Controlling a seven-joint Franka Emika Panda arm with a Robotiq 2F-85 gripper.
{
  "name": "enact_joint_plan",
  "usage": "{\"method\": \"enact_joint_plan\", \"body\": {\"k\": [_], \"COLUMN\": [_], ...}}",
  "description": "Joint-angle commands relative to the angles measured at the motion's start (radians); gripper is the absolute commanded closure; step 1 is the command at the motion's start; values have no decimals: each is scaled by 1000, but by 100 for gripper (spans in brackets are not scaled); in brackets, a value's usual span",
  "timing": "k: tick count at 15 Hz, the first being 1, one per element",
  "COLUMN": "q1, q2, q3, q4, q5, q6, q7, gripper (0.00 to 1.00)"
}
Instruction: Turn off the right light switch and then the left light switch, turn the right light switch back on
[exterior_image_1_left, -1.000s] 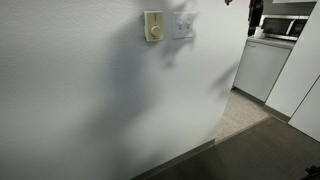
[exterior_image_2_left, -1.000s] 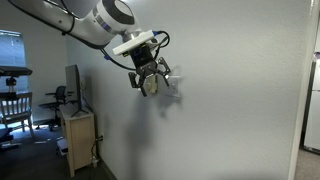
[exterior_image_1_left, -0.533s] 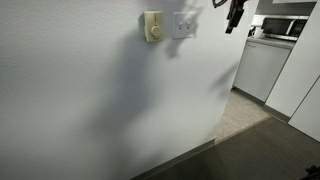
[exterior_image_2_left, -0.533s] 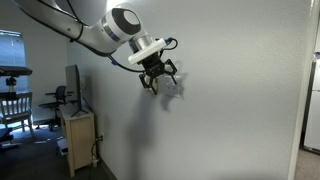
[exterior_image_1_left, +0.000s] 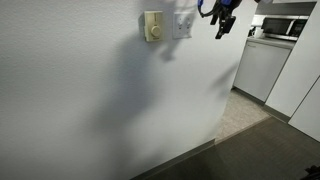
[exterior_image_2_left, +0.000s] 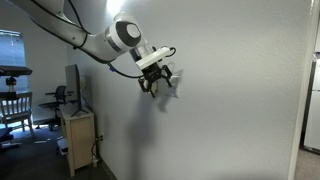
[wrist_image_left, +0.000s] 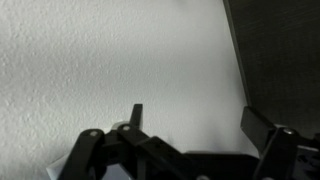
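Shows a broad white wall (exterior_image_1_left: 90, 90) carrying a cream dial box (exterior_image_1_left: 153, 26) and, just beside it, the small plate with the left light switch (exterior_image_1_left: 178, 25) and the right light switch (exterior_image_1_left: 188, 25). Cannot read either rocker's position, too small, so probably leaves all three presses to confirm. Finds the pincer (exterior_image_1_left: 220, 27) near the plate's right edge, not visibly touching, spread wide and gripping nothing.

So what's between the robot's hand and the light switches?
Just bare white wall. In an exterior view, the hand hangs apart from the light switches, with nothing else between them.
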Motion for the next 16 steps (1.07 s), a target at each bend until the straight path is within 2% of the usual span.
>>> {"method": "enact_joint_plan", "body": {"k": [1,5,8,12,16], "q1": [4,-4,-18,-42,-50], "q2": [27,59,99,139,152], "q3": [12,12,13,25,22], "q4": [29,37,55,97,155], "q5": [-66,-32,40,166,213], "q6": [45,199,299,299,264], "q7": [-132,-251,-327,-468,-544], "gripper": [0,0,0,0,0]}}
